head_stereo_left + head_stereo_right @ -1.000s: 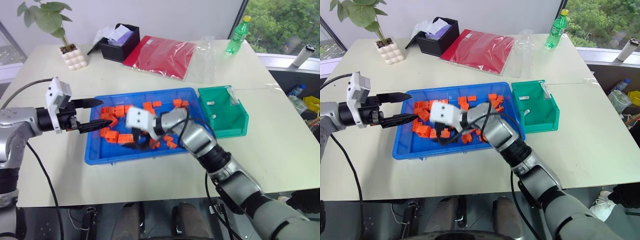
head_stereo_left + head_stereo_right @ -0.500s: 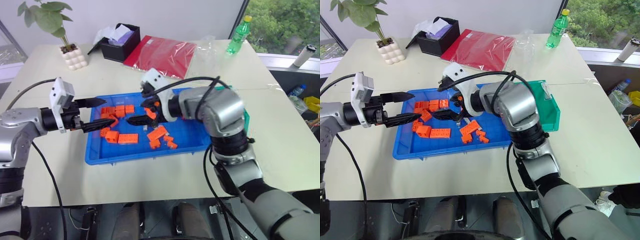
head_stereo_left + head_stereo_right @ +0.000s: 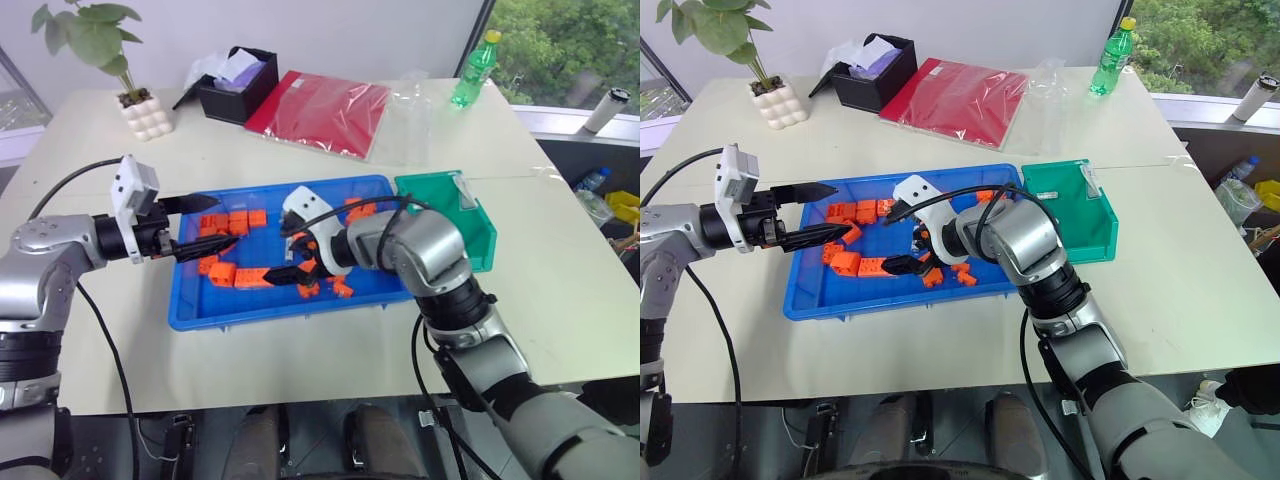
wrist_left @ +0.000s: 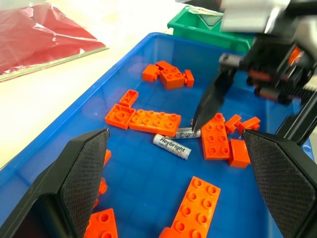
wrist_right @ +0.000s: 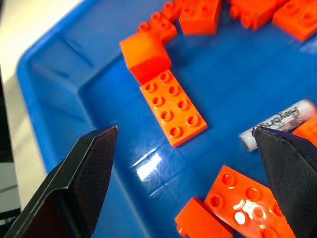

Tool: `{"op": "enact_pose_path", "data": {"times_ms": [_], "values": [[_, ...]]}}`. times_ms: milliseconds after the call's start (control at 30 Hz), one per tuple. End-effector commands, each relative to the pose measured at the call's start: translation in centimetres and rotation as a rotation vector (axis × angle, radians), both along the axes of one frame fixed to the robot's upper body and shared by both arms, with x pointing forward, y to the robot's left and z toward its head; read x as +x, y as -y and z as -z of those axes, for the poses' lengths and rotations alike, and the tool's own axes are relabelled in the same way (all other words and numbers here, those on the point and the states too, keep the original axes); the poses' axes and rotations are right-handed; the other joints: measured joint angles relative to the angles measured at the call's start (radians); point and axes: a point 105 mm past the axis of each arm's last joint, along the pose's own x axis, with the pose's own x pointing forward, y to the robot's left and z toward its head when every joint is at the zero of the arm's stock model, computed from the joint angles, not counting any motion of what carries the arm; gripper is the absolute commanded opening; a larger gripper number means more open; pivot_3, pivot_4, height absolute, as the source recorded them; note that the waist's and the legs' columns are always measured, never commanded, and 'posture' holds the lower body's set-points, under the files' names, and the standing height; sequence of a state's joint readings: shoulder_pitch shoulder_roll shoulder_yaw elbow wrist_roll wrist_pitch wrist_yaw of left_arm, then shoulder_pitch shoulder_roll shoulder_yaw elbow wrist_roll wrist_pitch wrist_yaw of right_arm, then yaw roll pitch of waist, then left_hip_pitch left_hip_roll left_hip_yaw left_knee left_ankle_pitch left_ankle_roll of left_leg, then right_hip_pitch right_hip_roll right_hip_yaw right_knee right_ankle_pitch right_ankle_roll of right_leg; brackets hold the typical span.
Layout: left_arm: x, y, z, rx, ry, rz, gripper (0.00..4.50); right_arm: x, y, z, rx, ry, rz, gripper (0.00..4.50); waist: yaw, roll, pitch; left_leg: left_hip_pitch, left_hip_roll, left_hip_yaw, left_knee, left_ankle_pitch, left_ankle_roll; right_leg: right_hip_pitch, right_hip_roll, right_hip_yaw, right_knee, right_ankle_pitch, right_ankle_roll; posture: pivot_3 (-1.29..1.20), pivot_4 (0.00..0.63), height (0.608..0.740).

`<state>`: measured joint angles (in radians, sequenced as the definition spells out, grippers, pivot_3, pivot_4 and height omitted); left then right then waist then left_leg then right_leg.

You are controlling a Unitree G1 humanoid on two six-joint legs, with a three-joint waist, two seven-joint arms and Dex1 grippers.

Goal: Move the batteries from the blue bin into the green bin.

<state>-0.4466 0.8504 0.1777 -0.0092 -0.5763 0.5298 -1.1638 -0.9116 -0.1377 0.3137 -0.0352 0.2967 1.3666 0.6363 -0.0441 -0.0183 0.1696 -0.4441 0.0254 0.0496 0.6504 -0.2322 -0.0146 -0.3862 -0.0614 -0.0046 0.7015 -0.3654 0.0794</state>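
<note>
Your right tool (image 3: 283, 258) is spread wide and holds nothing; it hovers over the blue bin (image 3: 190, 300) above the orange blocks (image 4: 151, 120), with no fingertip down at a battery yet. Two batteries (image 4: 172, 146) lie together on the bin floor, one just beside the other, in a small gap between blocks; the right wrist view shows one of them near a finger. So at least two are left to move.

Your left tool (image 3: 205, 226) hovers over the far-left part of the blue bin, also wide and empty.

The green bin (image 3: 478, 243) stands just beside the blue bin's right end. A couple of small pale pieces (image 3: 1052, 225) lie inside it, likely batteries already moved, though they are too small to be sure.
</note>
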Motion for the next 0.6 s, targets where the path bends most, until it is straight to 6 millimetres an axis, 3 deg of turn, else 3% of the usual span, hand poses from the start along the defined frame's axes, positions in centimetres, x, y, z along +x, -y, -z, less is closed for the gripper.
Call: {"op": "enact_pose_path", "data": {"times_ms": [33,600], "values": [[-0.1,-0.1,-1.1,0.005,0.053,-0.005,4.5,0.6,-0.8,-0.6,0.02,0.027,0.003,4.47,0.001,0.0,0.0,0.0,0.0,0.0,0.0,0.0,0.0,0.0,0.0,0.0,0.0,0.0,0.0,0.0,0.15,0.74],[-0.2,0.2,-0.9,-0.025,0.077,-0.026,4.5,4.3,-0.9,1.1,-0.051,0.082,0.153,4.47,0.0,0.0,0.0,0.0,0.0,0.0,0.0,0.0,0.0,0.0,0.0,0.0,0.0,0.0,0.0,0.0,0.15,0.74]]}}
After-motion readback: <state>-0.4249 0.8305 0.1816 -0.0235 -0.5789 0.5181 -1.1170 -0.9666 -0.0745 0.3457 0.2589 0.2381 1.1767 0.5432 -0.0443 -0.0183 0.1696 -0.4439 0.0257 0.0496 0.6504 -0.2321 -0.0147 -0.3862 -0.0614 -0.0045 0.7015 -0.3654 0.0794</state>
